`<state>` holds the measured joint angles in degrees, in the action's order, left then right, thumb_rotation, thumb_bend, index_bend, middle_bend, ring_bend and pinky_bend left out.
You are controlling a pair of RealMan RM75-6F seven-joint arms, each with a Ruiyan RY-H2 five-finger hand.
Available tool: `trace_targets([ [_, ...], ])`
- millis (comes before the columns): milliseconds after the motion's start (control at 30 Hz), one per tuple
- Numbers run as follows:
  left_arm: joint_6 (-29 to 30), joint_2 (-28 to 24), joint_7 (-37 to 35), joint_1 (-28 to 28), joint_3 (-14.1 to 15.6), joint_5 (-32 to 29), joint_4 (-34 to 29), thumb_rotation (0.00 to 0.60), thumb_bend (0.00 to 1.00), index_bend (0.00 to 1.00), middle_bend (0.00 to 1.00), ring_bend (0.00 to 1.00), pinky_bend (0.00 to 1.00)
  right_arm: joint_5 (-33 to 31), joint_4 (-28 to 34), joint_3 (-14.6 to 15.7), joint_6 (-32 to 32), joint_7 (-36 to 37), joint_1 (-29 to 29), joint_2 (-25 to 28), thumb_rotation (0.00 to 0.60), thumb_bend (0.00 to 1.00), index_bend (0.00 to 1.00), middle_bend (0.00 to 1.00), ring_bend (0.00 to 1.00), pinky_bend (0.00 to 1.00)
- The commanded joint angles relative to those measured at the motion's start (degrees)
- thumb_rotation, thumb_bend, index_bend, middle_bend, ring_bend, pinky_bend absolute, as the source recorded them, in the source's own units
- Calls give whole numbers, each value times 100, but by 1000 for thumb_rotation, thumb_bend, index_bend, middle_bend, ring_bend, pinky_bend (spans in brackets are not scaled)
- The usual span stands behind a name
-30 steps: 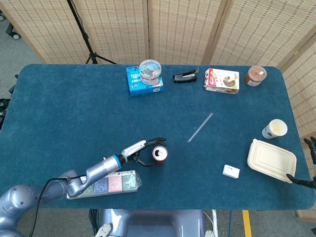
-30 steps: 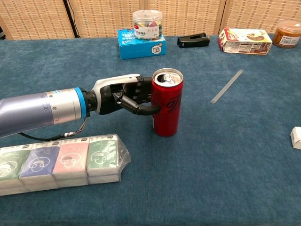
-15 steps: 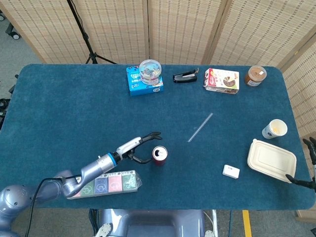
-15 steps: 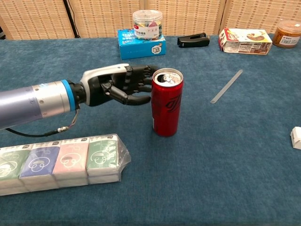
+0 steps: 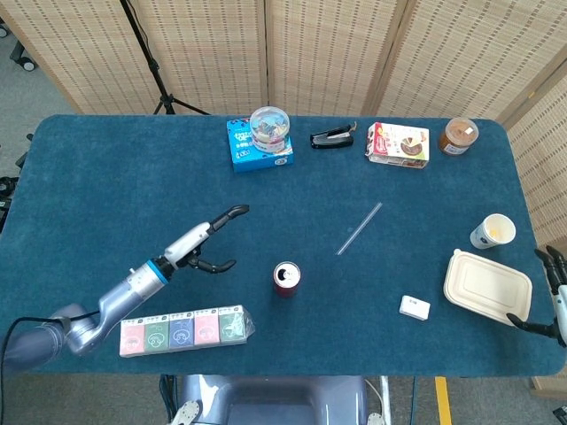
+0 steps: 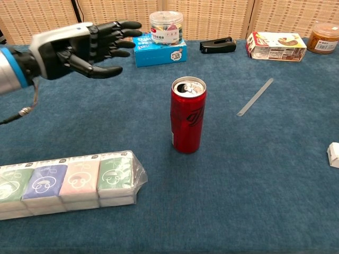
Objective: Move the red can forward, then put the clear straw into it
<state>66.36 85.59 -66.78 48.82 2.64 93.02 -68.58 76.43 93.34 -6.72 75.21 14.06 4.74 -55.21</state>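
Red can stands upright just below the middle of the chest view, its opened top facing up, with nothing touching it. A second ago our left hand was wrapped against the can's side; half a second ago the fingers had peeled off it, and now the hand has drawn back and up to the upper left of the chest view, well apart from the can. We read this as the can having been let go where it now stands, so the forward move looks finished and the straw step comes next. Our left hand is released: fingers spread and stretched toward the right, thumb below them, holding nothing and touching nothing. The straw lies flat on the blue cloth to the upper right of the can, apart from it and untouched. Our right hand shows only at the far right edge of the head view, beside the white box; we cannot tell how its fingers lie.
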Motion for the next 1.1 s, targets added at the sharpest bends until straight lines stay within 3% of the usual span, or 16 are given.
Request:
trace_targets([
  [33,373,-908,1381,-466,-158,-403,-1010,600,356,17,0,0,0,31,35,-17,-111,-38,90,85,600,0,0,0,0,0],
  [300,863,-2041,3363,-1276,-128,-997,-2163,600,357,0,0,0,0,49,179,-154,-740,-131,568,488,600,0,0,0,0,0],
  [467,1166,-2372,4028,-1756,-68,-1243,-2456,600,359,0,0,0,0,66,278,-247,-1153,-271,929,630,600,0,0,0,0,0],
  [600,1425,-2629,4754,-2292,47,-1661,-2683,600,358,0,0,0,0,-77,277,-408,-1937,-429,1550,586,600,0,0,0,0,0],
  [800,1434,-2905,5125,-2572,-6,-1853,-3076,600,358,0,0,0,0,-259,-118,-567,-2663,-513,2220,259,600,0,0,0,0,0],
  [1100,1532,-3043,5127,-2859,-176,-1664,-3194,600,359,0,0,0,0,39,-1289,-737,-3457,-65,3253,-640,600,0,0,0,0,0],
])
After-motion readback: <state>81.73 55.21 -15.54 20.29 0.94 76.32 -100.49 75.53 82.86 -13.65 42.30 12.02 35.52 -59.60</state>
